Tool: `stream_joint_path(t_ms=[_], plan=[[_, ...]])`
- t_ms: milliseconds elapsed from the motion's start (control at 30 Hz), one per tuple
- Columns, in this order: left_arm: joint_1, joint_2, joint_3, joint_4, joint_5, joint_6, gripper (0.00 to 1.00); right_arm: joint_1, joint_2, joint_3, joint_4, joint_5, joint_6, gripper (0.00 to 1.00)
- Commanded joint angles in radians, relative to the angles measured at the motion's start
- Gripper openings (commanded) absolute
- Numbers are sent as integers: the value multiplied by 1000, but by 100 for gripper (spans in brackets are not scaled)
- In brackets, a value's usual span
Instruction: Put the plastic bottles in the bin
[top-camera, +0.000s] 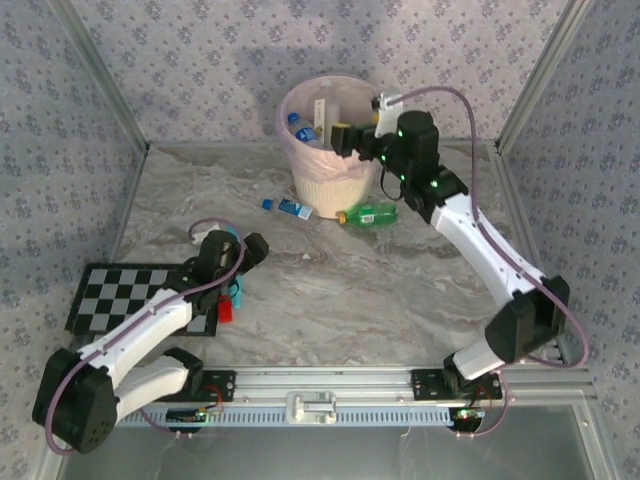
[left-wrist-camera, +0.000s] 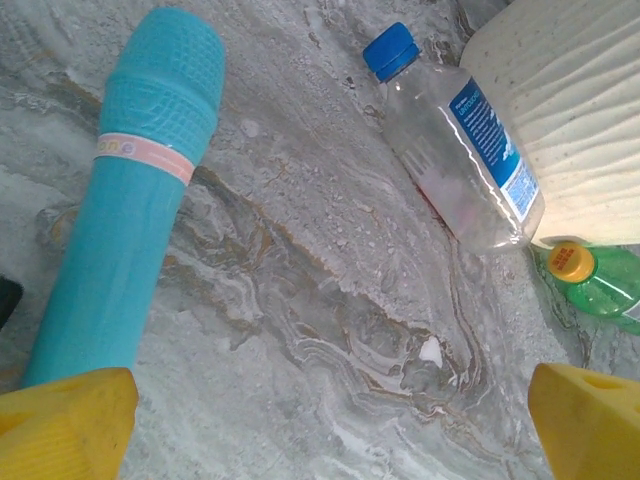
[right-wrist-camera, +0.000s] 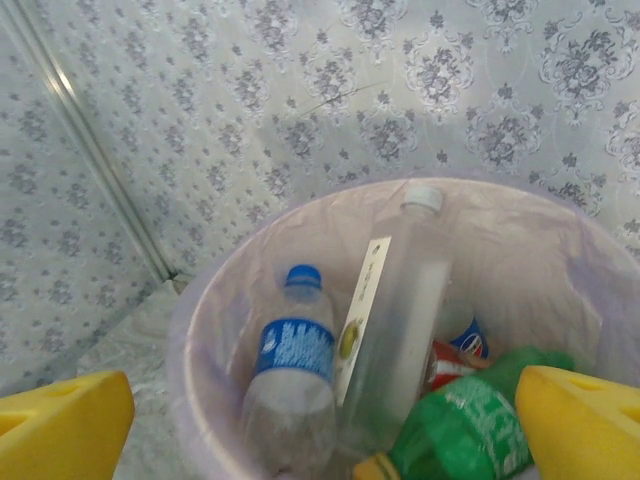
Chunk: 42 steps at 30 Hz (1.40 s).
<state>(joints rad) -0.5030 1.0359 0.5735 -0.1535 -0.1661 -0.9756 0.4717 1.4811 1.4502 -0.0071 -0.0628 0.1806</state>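
Your right claw (right-wrist-camera: 322, 428) gapes wide over the ribbed cream bin (top-camera: 330, 185), pink-lined, bottles (right-wrist-camera: 295, 350) inside, labels unreadable. Beside the bin lie a blue-labelled clear bottle (top-camera: 288, 207) and a green bottle (top-camera: 368, 213); left claw (left-wrist-camera: 320, 420) wide too

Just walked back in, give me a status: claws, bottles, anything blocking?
Left claw open, low by teal tool; right claw open above bin. Several bottles inside; clear bottle and green bottle lie beside it. Nothing blocking them.
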Motion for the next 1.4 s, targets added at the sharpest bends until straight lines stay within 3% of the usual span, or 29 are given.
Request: stream_joint_path(t_ms=[0, 333, 667, 967, 1367], plan=[[5, 55, 82, 52, -7, -35, 100, 37, -96, -144, 46, 36, 14, 100], [6, 344, 296, 72, -29, -185, 100, 160, -356, -510, -6, 260, 76, 100], [6, 632, 534, 49, 51, -240, 100, 170, -516, -773, -29, 349, 236, 100], [12, 806, 676, 29, 84, -298, 99, 171, -555, -834, -35, 348, 284, 100], [27, 938, 747, 24, 119, -351, 99, 170, -588, -835, -61, 367, 273, 100]])
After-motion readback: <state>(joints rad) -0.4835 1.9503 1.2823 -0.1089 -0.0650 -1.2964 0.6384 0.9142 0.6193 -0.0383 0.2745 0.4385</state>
